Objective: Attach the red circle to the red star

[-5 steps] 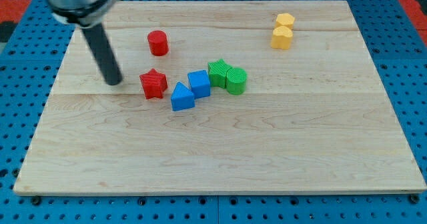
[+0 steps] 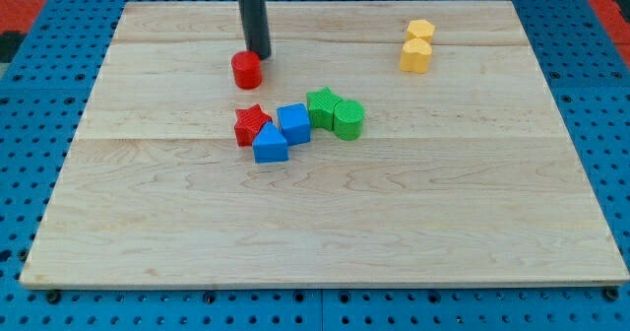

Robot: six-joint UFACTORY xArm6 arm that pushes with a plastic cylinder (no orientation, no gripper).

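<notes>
Red circle (image 2: 246, 70) sits on the wooden board (image 2: 443, 223), toward the view's top edge and left of the middle. My tip (image 2: 258, 55) is right behind it, on the side nearer the view's top, touching it or just about touching. The rod has no jaws, so it holds nothing; it only stands against the block.

Red star (image 2: 251, 124) lies nearer the middle of the board, a little way below the red circle, and the two are apart. The star touches a blue triangle (image 2: 270, 145), and a blue cube (image 2: 293, 123) sits just beside both. Next to the cube are a green star (image 2: 322, 106) and a green round block (image 2: 348, 119), touching each other.

Two yellow blocks (image 2: 417, 45) sit together near the top right corner, well apart from the rest
</notes>
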